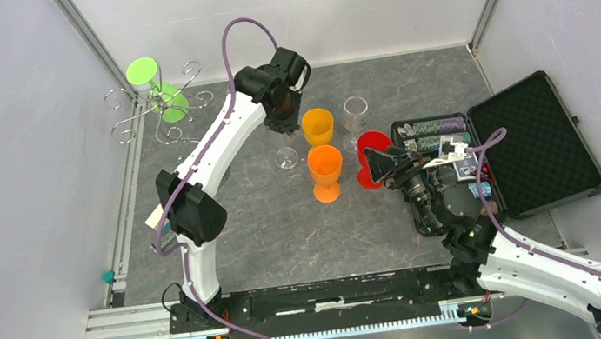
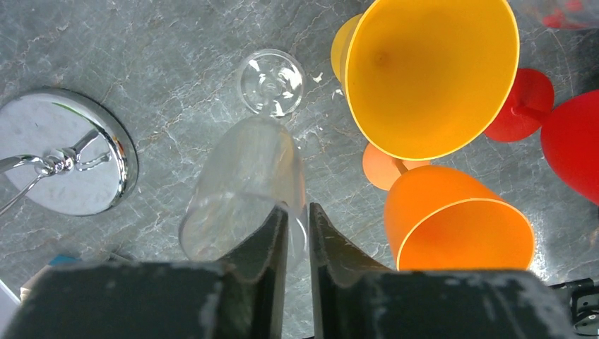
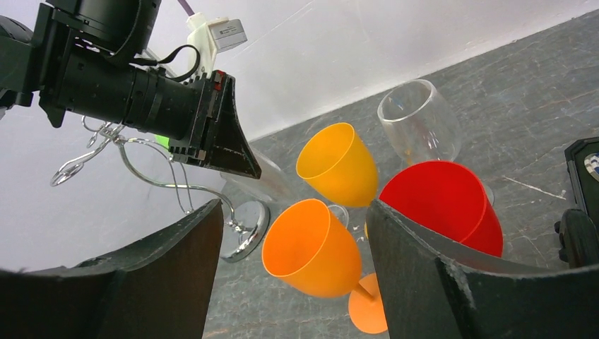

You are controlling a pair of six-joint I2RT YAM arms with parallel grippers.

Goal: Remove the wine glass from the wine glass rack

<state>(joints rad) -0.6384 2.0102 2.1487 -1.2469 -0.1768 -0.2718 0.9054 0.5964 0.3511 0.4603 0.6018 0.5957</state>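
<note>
The wine glass rack [image 1: 157, 116] stands at the back left, and a green wine glass [image 1: 150, 77] still hangs on it. Its shiny round base [image 2: 65, 151] shows in the left wrist view. A clear wine glass [image 2: 240, 180] stands on the table to the right of the rack, its foot [image 2: 272, 80] on the surface. My left gripper [image 2: 298, 210] hangs over it with the rim's wall between its fingers; the jaws stand slightly apart and do not pinch it. My right gripper [image 3: 295, 206] is wide open and holds nothing, high beside the red glass.
A yellow glass [image 1: 317, 123], an orange glass [image 1: 325, 166], a red glass [image 1: 371, 157] and a second clear glass [image 1: 355, 110] stand close together mid-table. An open black case [image 1: 539, 142] with chips lies at the right. Walls enclose the table.
</note>
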